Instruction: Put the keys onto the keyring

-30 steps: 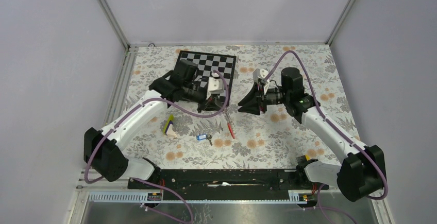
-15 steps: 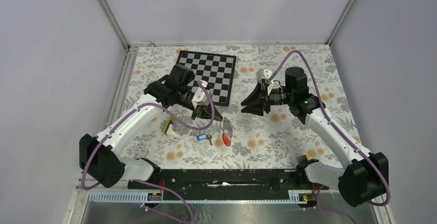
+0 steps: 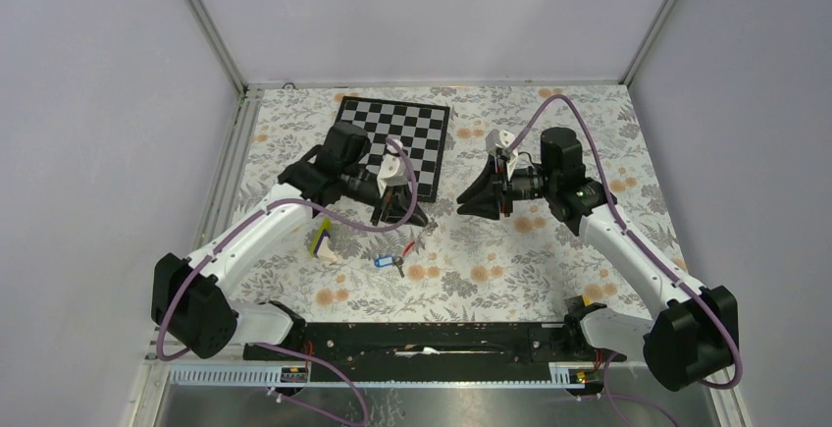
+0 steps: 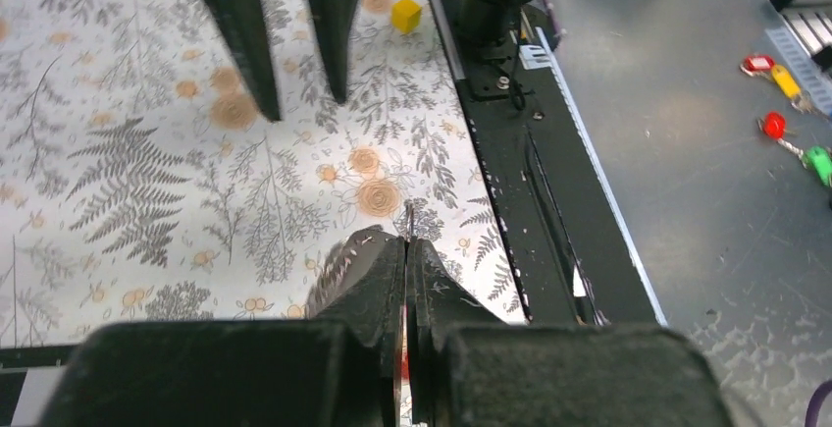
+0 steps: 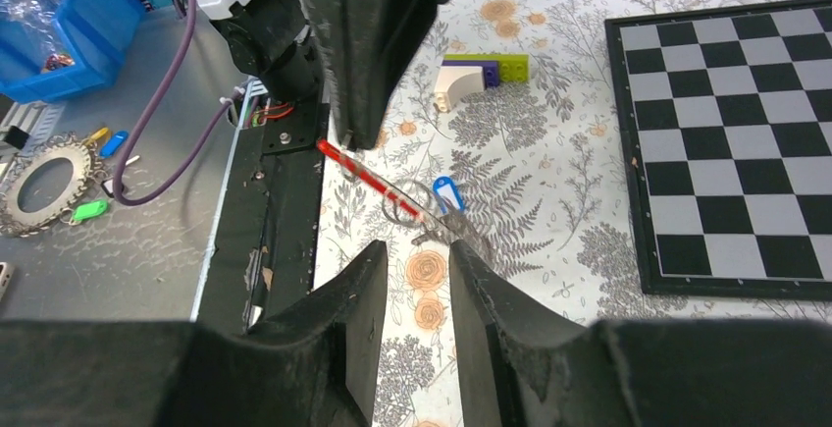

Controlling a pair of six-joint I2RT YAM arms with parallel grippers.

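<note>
My left gripper is shut on the keyring, a thin red and grey strap that hangs from its jaws clear of the table. In the left wrist view the jaws are pressed together with a red sliver between them. The right wrist view shows the keyring slanting from the left gripper down to a grey loop beside the keys' blue tag. The keys, a blue tag with a small dark key, lie on the cloth just left of the strap's end. My right gripper is open and empty, hovering right of them, fingers apart.
A chessboard lies behind the left gripper. A yellow-purple-white wedge block sits left of the keys. A small yellow cube lies by the right arm's base. A black rail runs along the near edge.
My left gripper dipped toward the near left with the strap, then rose again. The strap's end now hangs nearer the keys than a second ago. The right arm has barely moved.
</note>
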